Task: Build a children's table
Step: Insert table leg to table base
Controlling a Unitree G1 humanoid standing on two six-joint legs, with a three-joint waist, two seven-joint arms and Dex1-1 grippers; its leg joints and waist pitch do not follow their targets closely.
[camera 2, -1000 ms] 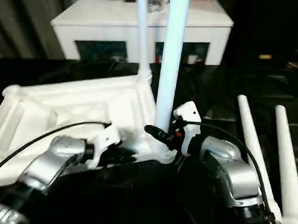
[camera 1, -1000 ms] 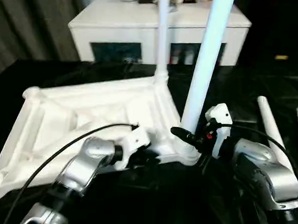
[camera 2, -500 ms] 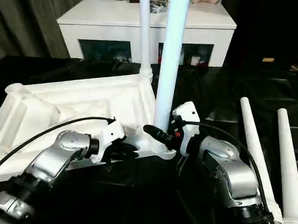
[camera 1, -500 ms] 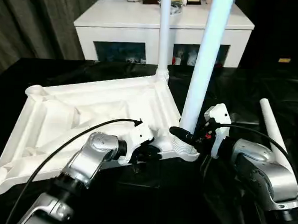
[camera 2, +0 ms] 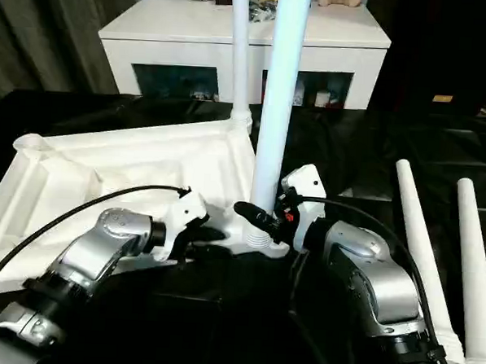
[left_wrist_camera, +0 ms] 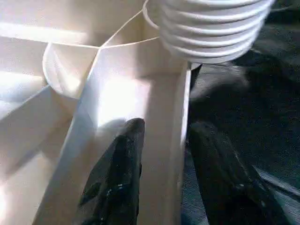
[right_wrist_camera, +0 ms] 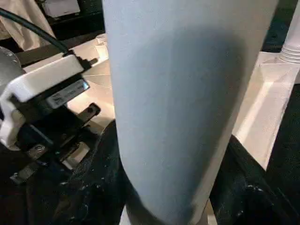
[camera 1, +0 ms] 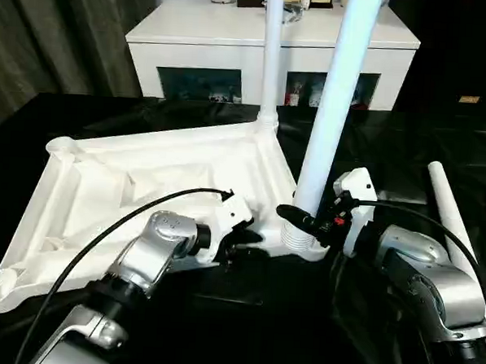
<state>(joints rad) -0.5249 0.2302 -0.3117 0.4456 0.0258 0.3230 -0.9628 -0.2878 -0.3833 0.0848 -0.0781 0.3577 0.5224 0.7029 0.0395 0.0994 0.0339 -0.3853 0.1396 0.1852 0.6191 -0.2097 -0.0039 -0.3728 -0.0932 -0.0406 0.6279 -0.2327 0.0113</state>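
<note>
no readable text, white sticker (right_wrist_camera: pixel 69 92) print too blurred

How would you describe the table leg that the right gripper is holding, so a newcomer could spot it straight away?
Start at the white table top lying underside up on the black surface. Two legs stand upright at its corners; take the nearer leg, gripped low by the right gripper. The far leg stands ungripped, and two loose legs lie flat to the right.
</note>
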